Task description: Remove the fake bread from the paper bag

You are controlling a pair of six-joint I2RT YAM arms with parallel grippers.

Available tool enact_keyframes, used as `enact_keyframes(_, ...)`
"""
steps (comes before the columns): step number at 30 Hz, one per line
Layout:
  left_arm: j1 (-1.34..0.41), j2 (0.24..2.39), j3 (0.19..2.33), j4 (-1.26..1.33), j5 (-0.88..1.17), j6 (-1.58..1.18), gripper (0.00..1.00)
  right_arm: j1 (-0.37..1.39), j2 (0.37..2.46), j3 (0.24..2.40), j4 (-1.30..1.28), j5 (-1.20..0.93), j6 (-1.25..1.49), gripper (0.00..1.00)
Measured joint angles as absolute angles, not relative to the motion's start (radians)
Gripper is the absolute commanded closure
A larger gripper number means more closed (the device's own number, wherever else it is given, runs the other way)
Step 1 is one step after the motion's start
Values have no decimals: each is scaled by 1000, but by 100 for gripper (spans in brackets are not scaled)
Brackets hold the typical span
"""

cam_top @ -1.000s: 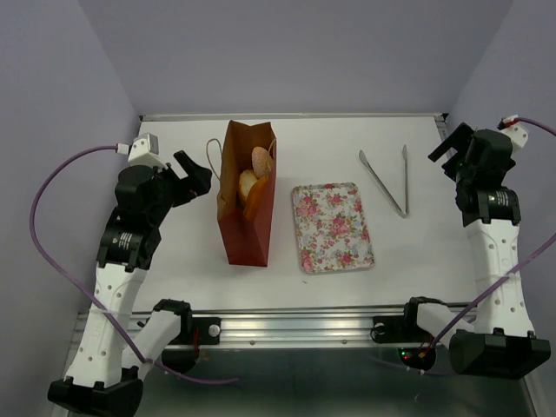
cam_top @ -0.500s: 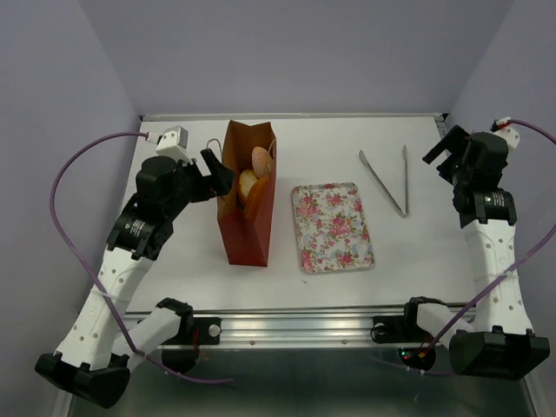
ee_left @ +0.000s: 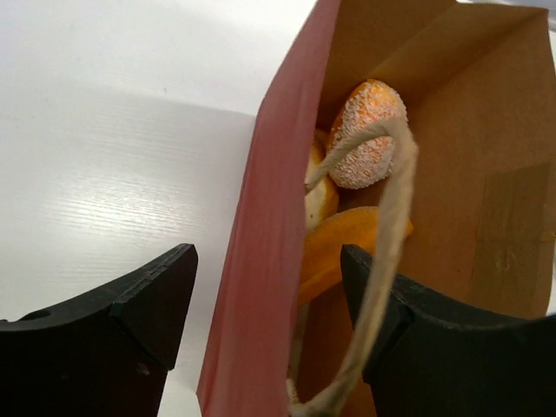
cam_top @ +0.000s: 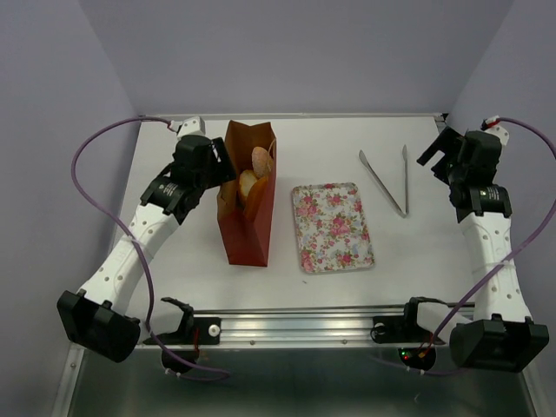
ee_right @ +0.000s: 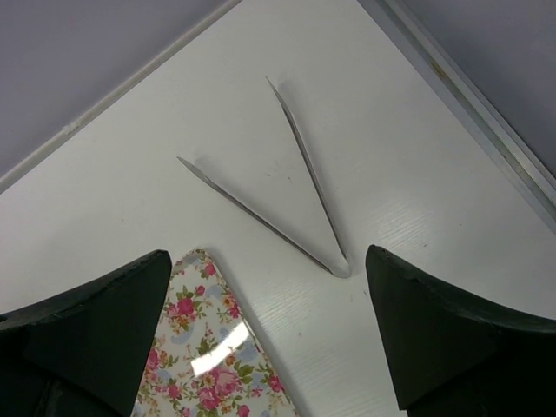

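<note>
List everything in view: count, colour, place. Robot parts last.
paper bag: 1, red-brown, left of centre on the table, mouth open
fake bread: at least 3 pieces showing, golden-orange to tan, inside the bag
floral tray: 1, white with pink roses, right of the bag, nothing on it
tongs: 1, silver metal, far right of the table, beyond the tray
table: 1, white
left arm, right arm: white, black joints, bases at near edge
left gripper: black, open, astride the bag's left wall
right gripper: black, open, above the tongs

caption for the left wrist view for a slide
Open left gripper lined up on the bag's side wall, bread visible inside.
</note>
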State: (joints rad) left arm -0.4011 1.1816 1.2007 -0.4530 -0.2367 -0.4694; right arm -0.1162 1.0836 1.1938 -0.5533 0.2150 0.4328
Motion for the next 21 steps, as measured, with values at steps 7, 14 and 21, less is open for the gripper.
enact_keyframes(7,-419,1192,1201,-439,-237,-456,81,-116,1125,1194,-552,181,414,0)
enact_keyframes(14,-419,1250,1238,-480,-294,-419,75,-116,1166,1194,-554,175,401,0)
enact_keyframes(21,-419,1314,1296,-521,-303,-368,100,-116,1165,1194,-562,188,384,0)
